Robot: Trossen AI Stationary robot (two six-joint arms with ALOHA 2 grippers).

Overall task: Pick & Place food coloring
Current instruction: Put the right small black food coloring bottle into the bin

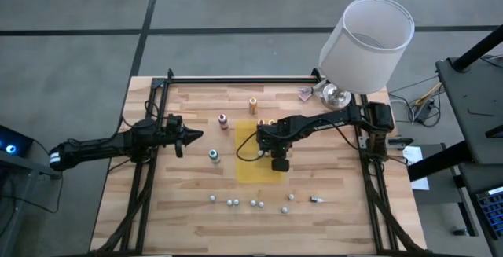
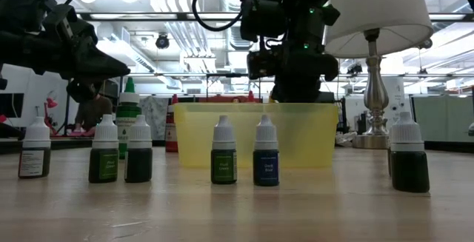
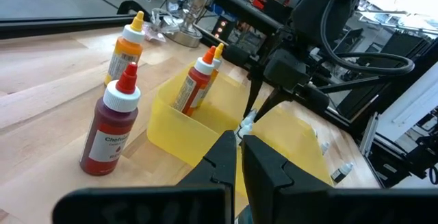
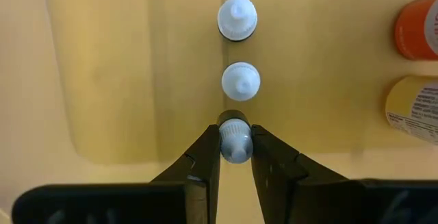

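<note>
Seen from table height and working outward, a loose row of small white-capped bottles [image 2: 224, 151] stands nearest along the front of the wooden table [image 1: 330, 214], at about six o'clock from the yellow bin [image 2: 311, 135]. Behind them sits that translucent yellow bin, and above it hangs the right gripper [image 4: 235, 145], its fingers pinching the white cap of one small bottle [image 4: 235, 142], which it holds over the bin floor. Two more white-capped bottles [image 4: 239, 49] already stand in a line inside the bin just ahead of the held one, with an orange-capped bottle and a yellow one [image 3: 198, 80] leaning at the far corner. The left gripper [image 3: 239, 159] waits at nine o'clock from the bin, its fingers pressed together and empty. Farther out at about eleven o'clock stand a dark red bottle [image 3: 109, 128] and an orange bottle [image 3: 125, 49], with a teal-capped bottle [image 1: 214, 156] between the left arm and the bin; a lamp [image 1: 363, 45] stands at the table's far right corner. The grip is only on the narrow cap, so the bottle could swing or slip; lowered off line, it may knock the neighbouring bottles over, and released too high it would likely topple.
</note>
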